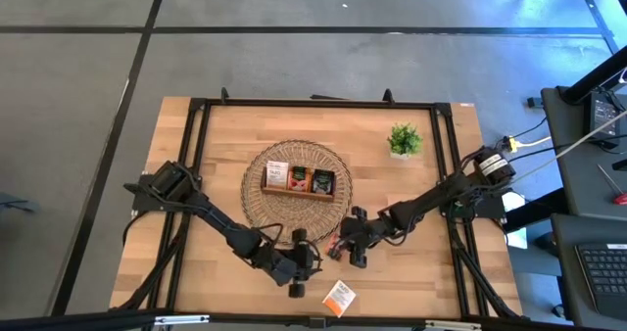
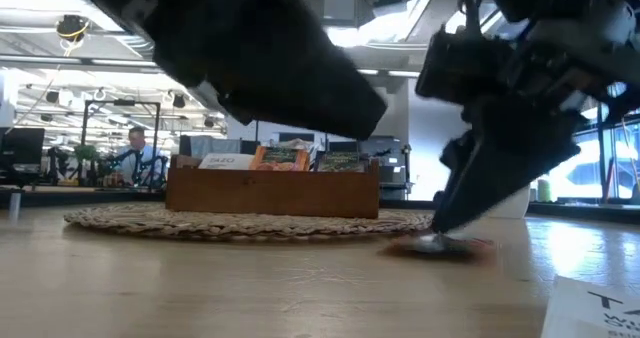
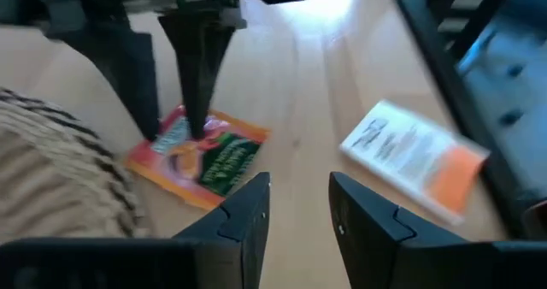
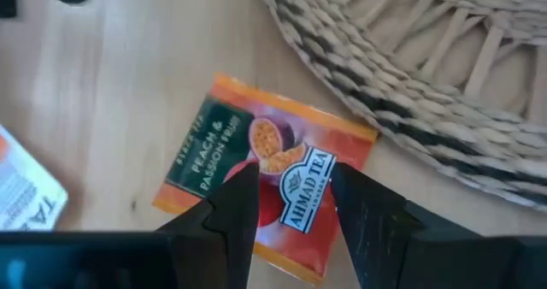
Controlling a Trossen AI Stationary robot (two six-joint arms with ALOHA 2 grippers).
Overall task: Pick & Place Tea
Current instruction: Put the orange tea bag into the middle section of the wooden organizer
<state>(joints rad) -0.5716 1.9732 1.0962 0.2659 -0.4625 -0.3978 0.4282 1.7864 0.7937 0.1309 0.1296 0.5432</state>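
A red-orange tea sachet (image 4: 265, 165) lies flat on the table, close to the woven mat's edge. My right gripper (image 4: 291, 203) is open and stands over it, pointing down; the left wrist view also shows this gripper (image 3: 175, 133) on the sachet (image 3: 214, 161). A white-and-orange sachet (image 3: 417, 156) lies flat nearer the table's near edge (image 1: 339, 297). My left gripper (image 3: 299, 212) is open and hovers low between the two sachets, touching nothing. More sachets stand in the wooden tray (image 1: 299, 181). My right gripper comes at the red-orange sachet from above, fingers pointing down and apart. One fingertip (image 3: 199, 126) stands on the sachet's printed face and the other (image 3: 149, 126) at its edge beside the mat. Nothing is pinched, and the sachet lies flat on the table (image 2: 440, 246).
The round woven mat (image 1: 257, 209) carries the brown three-compartment tray (image 2: 270, 190). A small green potted plant (image 1: 404, 140) stands at the far right. Black frame rails (image 1: 196, 155) run along the table's sides. Both grippers (image 1: 299, 270) (image 1: 350, 253) are close together near the mat's near edge.
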